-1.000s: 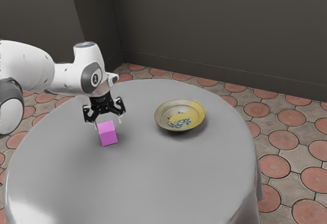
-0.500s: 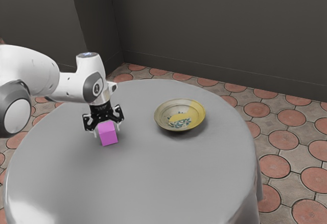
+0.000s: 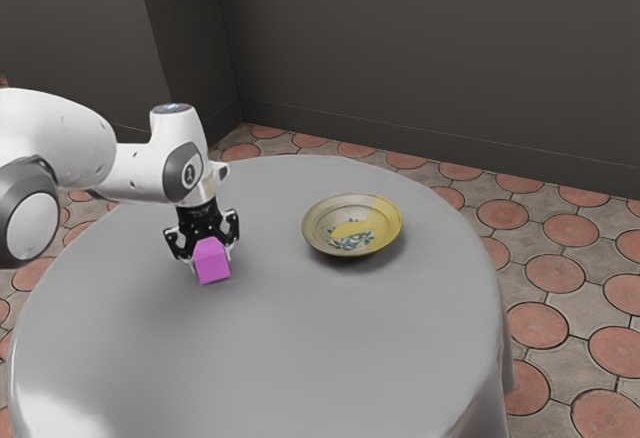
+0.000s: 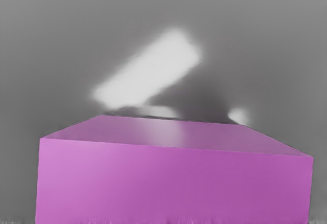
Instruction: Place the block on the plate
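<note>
The gripper (image 3: 212, 257) points down over the far-left part of the table in the exterior view, its two fingers drawn in against opposite sides of the pink block (image 3: 212, 264). That block stands at the tabletop, and I cannot see any gap beneath it. In the wrist view the block (image 4: 173, 183) looms large, its top and one side face showing. Off to the exterior view's right of the gripper lies the round plate (image 3: 318, 237), a shallow cream and yellow dish with a blue-green pattern and nothing on it.
A grey cloth covers the round table (image 3: 300, 348). Its curved edge runs past the plate on the exterior view's right. Dark walls (image 3: 420, 58) rise behind, beyond the tiled floor (image 3: 555, 273).
Over the last second my hand has come down around the block. Since the middle frame the fingers have moved inward and shut on it, while the plate has stayed where it was.
</note>
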### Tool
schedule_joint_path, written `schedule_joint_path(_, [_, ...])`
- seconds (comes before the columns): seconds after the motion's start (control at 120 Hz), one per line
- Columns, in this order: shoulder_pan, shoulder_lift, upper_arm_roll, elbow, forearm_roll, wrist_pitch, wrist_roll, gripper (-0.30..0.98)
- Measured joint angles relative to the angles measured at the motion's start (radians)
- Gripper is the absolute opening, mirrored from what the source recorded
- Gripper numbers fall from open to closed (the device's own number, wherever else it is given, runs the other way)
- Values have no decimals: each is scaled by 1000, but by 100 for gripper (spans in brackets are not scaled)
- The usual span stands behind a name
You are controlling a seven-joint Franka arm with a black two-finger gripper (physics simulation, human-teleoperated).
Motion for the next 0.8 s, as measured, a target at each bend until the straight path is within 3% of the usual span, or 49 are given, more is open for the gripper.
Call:
schedule_joint_path(0.3, [-71,-98,-18,3,0,-15,-13,40])
schedule_joint_path(0.433, [-122,-95,-53,94,3,-19,-18,40])
schedule_joint_path(0.675, [-157,141,-75,472,3,-71,-25,39])
schedule_joint_path(0.8, [-157,234,-94,578,1,-93,-28,39])
